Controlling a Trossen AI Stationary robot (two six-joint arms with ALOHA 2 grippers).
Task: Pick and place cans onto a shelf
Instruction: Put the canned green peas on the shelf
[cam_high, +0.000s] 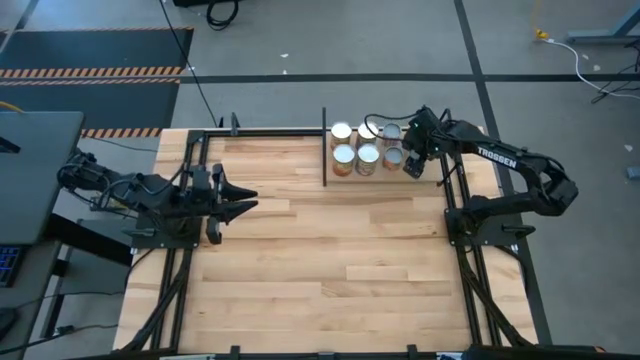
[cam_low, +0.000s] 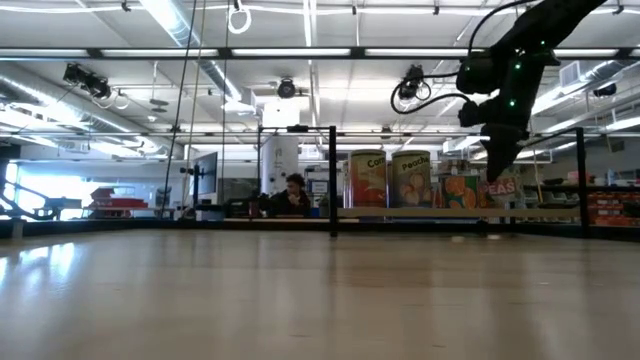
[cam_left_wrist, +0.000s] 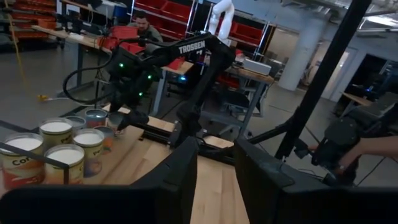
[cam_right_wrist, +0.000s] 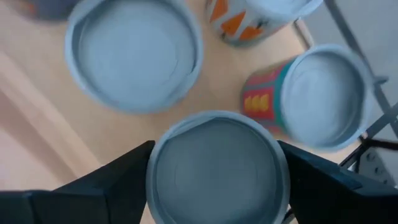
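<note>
- Toward the upper middle of the high view, the cans (cam_high: 366, 148) stand clustered in two short rows on the shelf (cam_high: 335, 180), a light-wood board at the table's far edge with a thin black post (cam_high: 325, 147) along its left side.
- At the cluster's right end, the right gripper (cam_high: 414, 161) hangs over the rightmost can (cam_high: 392, 158) of the front row.
- From the right wrist view, the two dark fingers (cam_right_wrist: 109, 180) are spread apart on either side of a silver-topped can (cam_right_wrist: 217, 165); whether they touch its sides cannot be told.
- Level across the table in the low view, labelled cans (cam_low: 367, 180) stand upright on the shelf, with the right gripper (cam_low: 500, 155) at the right end of the row.
- Far to the left of the high view, the left gripper (cam_high: 232, 196) waits with its fingers parted.
- Behind the table, a person (cam_low: 290, 195) sits in the room.
</note>
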